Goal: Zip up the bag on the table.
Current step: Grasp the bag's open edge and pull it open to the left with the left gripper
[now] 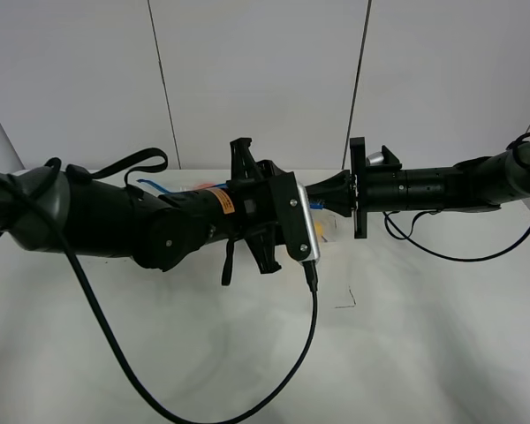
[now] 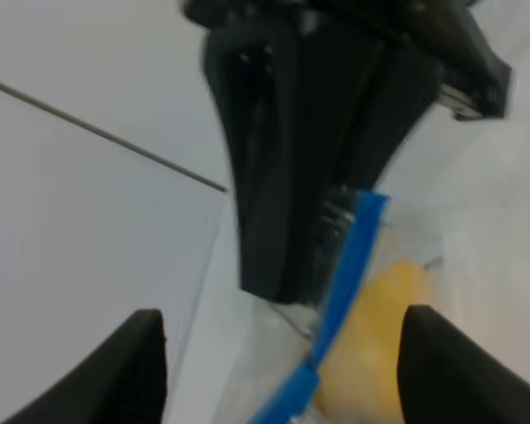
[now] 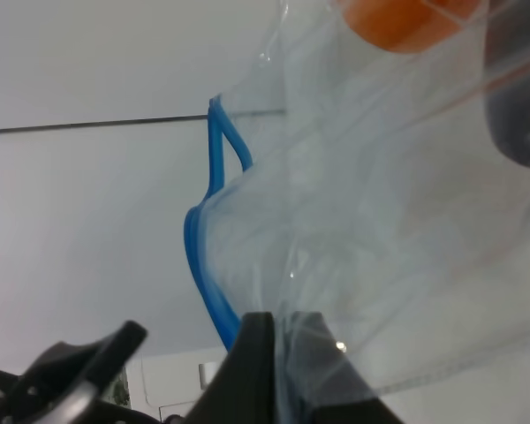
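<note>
Orange label (image 1: 222,200) on left arm (image 1: 106,221): text unreadable. Right gripper (image 3: 278,331) clamps bag (image 3: 362,203) (clear film beside zip (image 2: 346,265)). Left gripper (image 2: 281,362) spread, 2 fingers (image 2: 141,371) straddling zip, not touching.

The table (image 1: 424,353) is big, white and plain. It fills the whole lower part of the high view. At the back it meets a white wall (image 1: 256,79). Soft grey shadows fall on the middle of the table top.

A long black cable (image 1: 315,309) drops down to the table. It bends in a wide loop near the front edge and goes back up on the left. A tiny thin dark mark (image 1: 345,300) sits on the table, just right of the cable.

A small bit of the clear bag (image 1: 325,231) shows near the middle. It is too hidden to tell if it rests on the table.
</note>
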Tool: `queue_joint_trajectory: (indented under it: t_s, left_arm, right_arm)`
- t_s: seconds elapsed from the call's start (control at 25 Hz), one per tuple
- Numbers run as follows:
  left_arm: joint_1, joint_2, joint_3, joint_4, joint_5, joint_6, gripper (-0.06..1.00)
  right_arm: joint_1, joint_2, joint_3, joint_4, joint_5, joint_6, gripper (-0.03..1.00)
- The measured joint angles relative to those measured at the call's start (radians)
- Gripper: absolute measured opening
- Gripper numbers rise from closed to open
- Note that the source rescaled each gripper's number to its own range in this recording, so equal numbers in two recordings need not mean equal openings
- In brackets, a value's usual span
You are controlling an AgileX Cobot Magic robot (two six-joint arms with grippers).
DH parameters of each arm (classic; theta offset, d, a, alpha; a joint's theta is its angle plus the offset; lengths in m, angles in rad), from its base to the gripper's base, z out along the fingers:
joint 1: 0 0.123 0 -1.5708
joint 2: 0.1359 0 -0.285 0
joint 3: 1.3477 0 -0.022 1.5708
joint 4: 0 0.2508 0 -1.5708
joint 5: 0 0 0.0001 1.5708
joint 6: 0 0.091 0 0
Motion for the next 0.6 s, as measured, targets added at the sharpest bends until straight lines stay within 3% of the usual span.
queue_joint_trajectory:
  t_s: [0.28,0.6]
  left_arm:
    - [0.000,0.063,0.000,0.000,-0.070,0.032,0.67]
    - [0.001,0.063,0.000,0.000,-0.087,0.036,0.36]
  right_arm:
    - [0.000,0.000,0.000,0.000,0.000,0.000,0.00]
    - [0.000,0.000,0.000,0.000,0.000,0.000,0.00]
